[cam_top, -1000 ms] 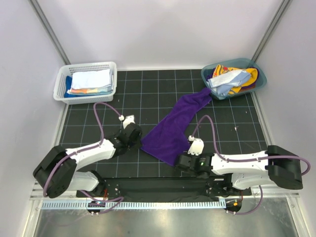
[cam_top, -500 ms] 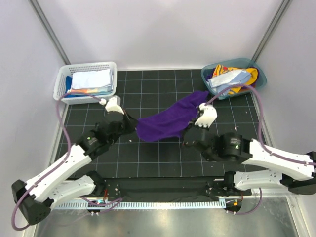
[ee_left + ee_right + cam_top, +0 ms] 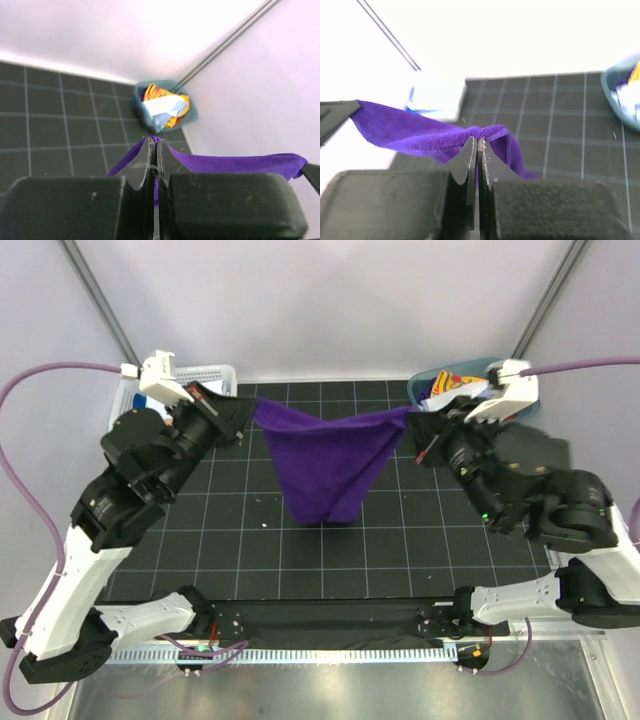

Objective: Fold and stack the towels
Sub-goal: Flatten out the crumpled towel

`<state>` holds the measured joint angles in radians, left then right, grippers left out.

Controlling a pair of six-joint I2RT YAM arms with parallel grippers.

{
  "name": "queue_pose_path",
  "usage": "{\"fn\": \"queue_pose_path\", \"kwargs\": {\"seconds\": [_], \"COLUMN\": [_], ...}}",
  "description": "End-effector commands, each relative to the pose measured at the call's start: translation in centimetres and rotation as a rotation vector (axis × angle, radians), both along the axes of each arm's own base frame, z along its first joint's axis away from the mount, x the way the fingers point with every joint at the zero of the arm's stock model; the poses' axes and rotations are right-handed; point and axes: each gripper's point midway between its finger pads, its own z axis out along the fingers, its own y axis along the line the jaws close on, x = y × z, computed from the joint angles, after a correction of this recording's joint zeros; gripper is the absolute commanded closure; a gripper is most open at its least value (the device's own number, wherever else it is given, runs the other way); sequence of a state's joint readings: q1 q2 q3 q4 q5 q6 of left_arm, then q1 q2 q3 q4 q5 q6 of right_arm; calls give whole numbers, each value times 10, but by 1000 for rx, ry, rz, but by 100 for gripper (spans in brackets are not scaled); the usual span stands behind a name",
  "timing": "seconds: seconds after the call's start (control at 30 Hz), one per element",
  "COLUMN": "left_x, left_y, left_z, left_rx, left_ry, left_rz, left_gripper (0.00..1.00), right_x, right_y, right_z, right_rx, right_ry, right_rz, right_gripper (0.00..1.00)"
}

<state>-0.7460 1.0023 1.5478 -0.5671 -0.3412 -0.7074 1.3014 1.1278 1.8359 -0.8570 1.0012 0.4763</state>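
- Basket (image 3: 212, 371) at far left of the counter (image 3: 300, 560), mostly hidden behind the left arm.
- Left hand (image 3: 246, 410) is up above the counter, just right of the basket. Fingers pressed together, pinching the left top corner of the purple towel (image 3: 325, 455). Left wrist view shows the cloth caught between the closed fingers.
- Purple towel is off the counter, strung between both hands. Top edge sags a little and the body drapes down in a narrowing fold over the far middle of the counter. Cannot tell if the low end touches the counter.
- Right hand (image 3: 414, 426) is at the same height, also pressed together, pinching the right top corner. Right wrist view shows the cloth bunched at the fingertips.
- Tub (image 3: 416, 392) at far right corner, just behind the right hand.
- More towels (image 3: 165, 106) are heaped unfolded in the tub: pale blue-white and yellow-orange.
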Motion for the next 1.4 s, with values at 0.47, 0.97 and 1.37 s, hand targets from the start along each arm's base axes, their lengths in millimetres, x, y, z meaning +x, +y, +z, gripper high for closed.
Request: {"fn": "queue_pose_path", "kwargs": {"seconds": [0.47, 0.97, 1.37], "left_x": [-64, -115, -124], "left_y": [19, 26, 46], "left_z": [101, 94, 114], "left_rx": [-95, -144, -209], "left_ry": [-180, -181, -210], "left_rz": [-170, -332, -279], "left_gripper": [100, 100, 100], "right_x": [-36, -70, -61], "right_y": [28, 51, 63], "right_z": [101, 78, 86], "right_rx": [39, 27, 28], "right_ry": [-230, -226, -228], "right_rz": [373, 621, 586], "right_gripper": [99, 99, 99]}}
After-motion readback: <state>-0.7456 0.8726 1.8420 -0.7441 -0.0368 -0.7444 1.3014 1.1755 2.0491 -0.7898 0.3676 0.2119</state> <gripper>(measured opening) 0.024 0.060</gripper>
